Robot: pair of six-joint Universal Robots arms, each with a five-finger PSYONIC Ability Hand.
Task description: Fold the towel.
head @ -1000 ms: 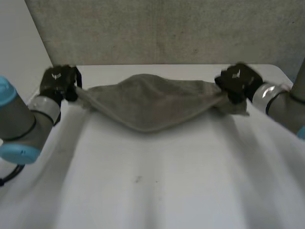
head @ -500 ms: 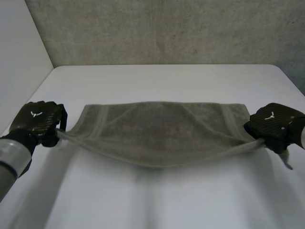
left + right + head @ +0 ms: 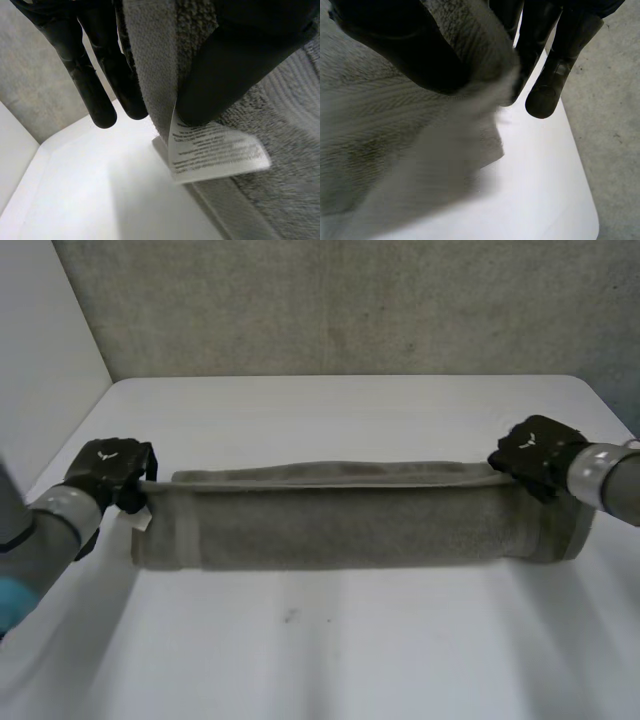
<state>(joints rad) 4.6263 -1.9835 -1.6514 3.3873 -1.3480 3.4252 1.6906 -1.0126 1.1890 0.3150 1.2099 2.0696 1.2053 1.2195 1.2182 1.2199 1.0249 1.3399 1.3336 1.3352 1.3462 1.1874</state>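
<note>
1. The left hand has a pinch hold on the towel. Its thumb presses the hem band against the fingers behind the cloth, and those fingers stay nearly straight.
2. A white printed label hangs from the hem just at the tip of that thumb.
3. The right hand is clamped in the same way. Its thumb lies over a bunched fold of towel, with the fingers on the far side of the cloth.
4. In the head view, the left hand sits at the middle left of the frame, at the towel's upper left corner.
5. The right hand is at the middle right of the frame, at the upper right corner.
6. The towel is grey-green and stretches between the two hands as a long band across the centre of the frame. Its upper edge is held taut and shows doubled layers.
7. The front face of the towel slopes down to the white table, where its lower edge meets the surface.
8. The grey arms run out from each hand towards the left and right edges of the frame.
9. A rough grey wall fills the upper part of the frame behind the table.
</note>
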